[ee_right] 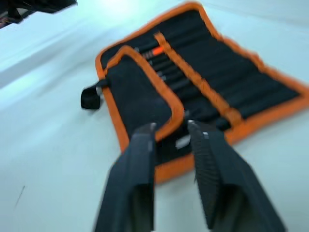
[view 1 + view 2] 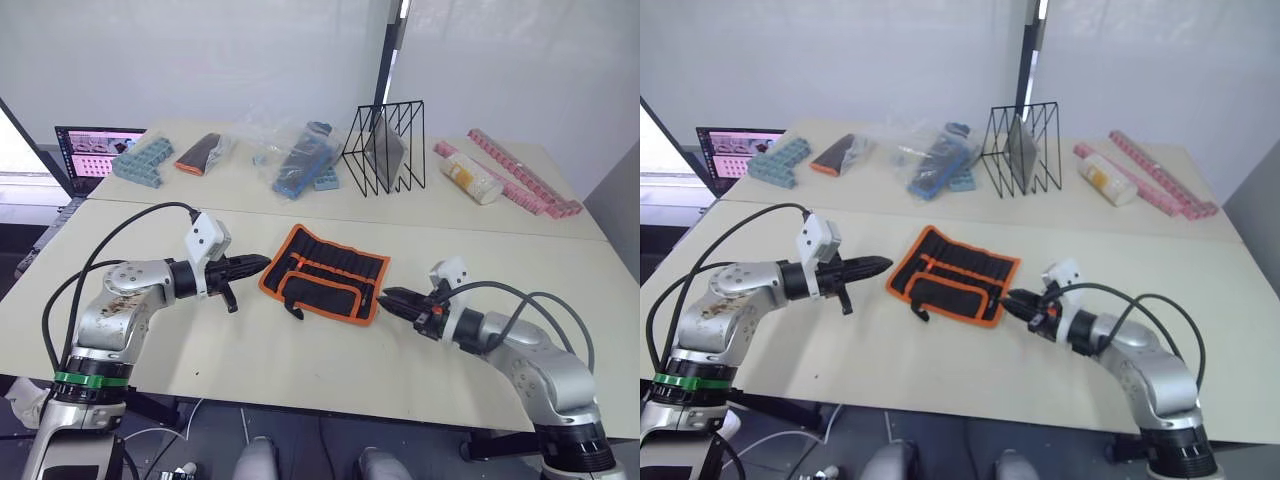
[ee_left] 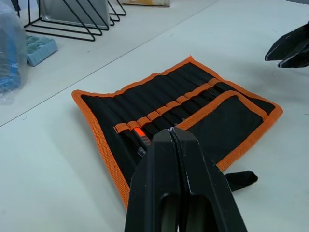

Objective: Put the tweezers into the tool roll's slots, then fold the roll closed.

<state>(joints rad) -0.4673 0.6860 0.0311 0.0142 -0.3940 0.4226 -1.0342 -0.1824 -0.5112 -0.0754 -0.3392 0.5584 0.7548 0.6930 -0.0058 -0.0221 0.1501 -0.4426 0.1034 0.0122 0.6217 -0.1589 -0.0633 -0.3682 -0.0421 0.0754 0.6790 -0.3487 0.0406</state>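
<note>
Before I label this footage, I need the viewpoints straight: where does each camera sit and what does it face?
Left and right eye views: on the head, looking down over both arms at the table.
Left wrist view: along the shut left gripper at the tool roll.
Right wrist view: along the open right gripper at the roll's near edge.
All views share the tool roll.

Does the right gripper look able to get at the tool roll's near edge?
Probably yes. The right gripper is open, right beside the tool roll at its orange edge, with nothing between them.
</note>
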